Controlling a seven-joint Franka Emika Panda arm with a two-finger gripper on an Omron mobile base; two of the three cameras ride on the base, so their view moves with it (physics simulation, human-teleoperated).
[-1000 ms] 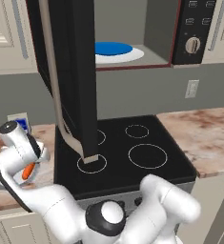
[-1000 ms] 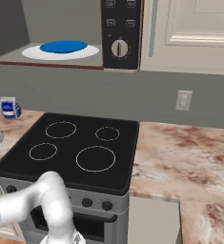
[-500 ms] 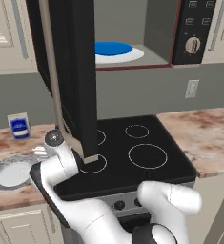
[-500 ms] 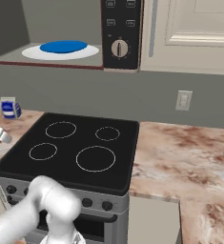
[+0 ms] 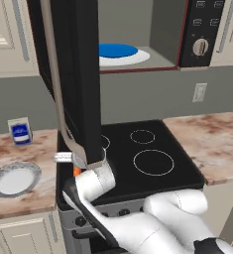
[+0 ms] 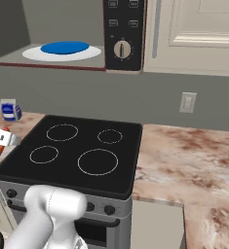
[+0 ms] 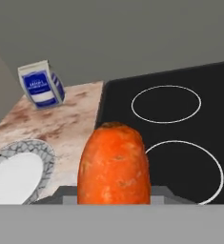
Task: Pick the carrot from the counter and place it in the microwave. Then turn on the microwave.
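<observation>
The stubby orange carrot (image 7: 113,164) stands upright between my gripper's (image 7: 113,196) grey fingers, which are shut on it. From the left base view the gripper (image 5: 74,163) hangs over the front left corner of the black stovetop (image 5: 152,149), just under the lower corner of the open microwave door (image 5: 76,74), with a sliver of carrot (image 5: 77,171) showing. The microwave (image 5: 138,34) is open above, holding a blue-and-white plate (image 5: 119,53); its round knob (image 5: 201,47) sits on the right panel. In the right base view the gripper (image 6: 0,138) is at the far left edge, and the marbled counter (image 6: 184,155) lies right of the stove.
Left of the stove, the counter (image 5: 33,154) carries a patterned plate (image 5: 14,179) and a blue-and-white carton (image 5: 20,131). The hanging door's handle (image 5: 58,99) reaches down close to the gripper. An outlet (image 6: 186,102) is on the back wall. Cream cabinets flank the microwave.
The arm has swung right from over the left counter to the stove's front left corner, carrying the carrot under the open door. Nothing else moved.
</observation>
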